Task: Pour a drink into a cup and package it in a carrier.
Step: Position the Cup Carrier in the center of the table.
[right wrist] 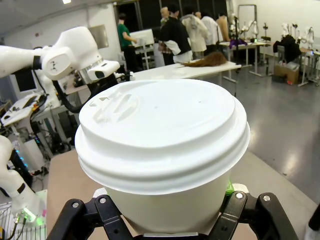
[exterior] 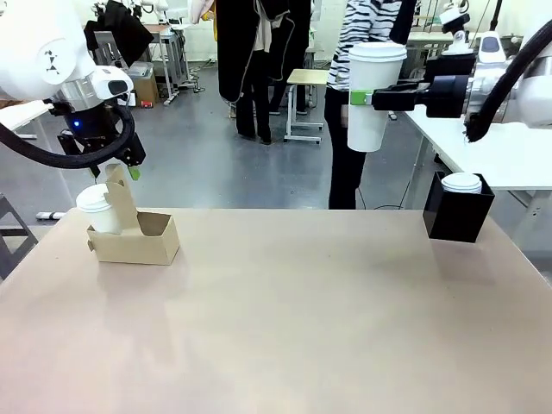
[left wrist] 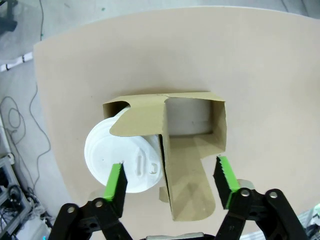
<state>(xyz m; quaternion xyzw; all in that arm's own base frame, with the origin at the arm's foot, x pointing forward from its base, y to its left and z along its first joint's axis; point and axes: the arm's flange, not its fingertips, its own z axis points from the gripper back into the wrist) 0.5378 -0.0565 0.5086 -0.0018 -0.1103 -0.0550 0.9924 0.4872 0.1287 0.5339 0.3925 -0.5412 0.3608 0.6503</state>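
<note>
Front view: the right end effector [exterior: 360, 98] is clamped on the tall cup [exterior: 373, 121] and holds it up high on the right, well above the surface [exterior: 302, 328]. The cup is straight up, most likely so nothing spills. A lid [right wrist: 160, 125] is on top, so I cannot tell if the drink is inside.

The carrier [exterior: 138, 240] sits on the left of the surface. A short cup [exterior: 97, 210] fills its left hole, and the hole beside it is free. That free hole looks like the place for the tall cup.

The left end effector [left wrist: 170, 179] hangs just above the carrier's handle [left wrist: 190, 200]. Its pads [left wrist: 116, 181] are apart, one on each side of the handle, and they do not touch it. I think it is there to pinch the handle and keep the carrier from sliding when the cup goes in.

A black box [exterior: 457, 216] stands at the far right.
</note>
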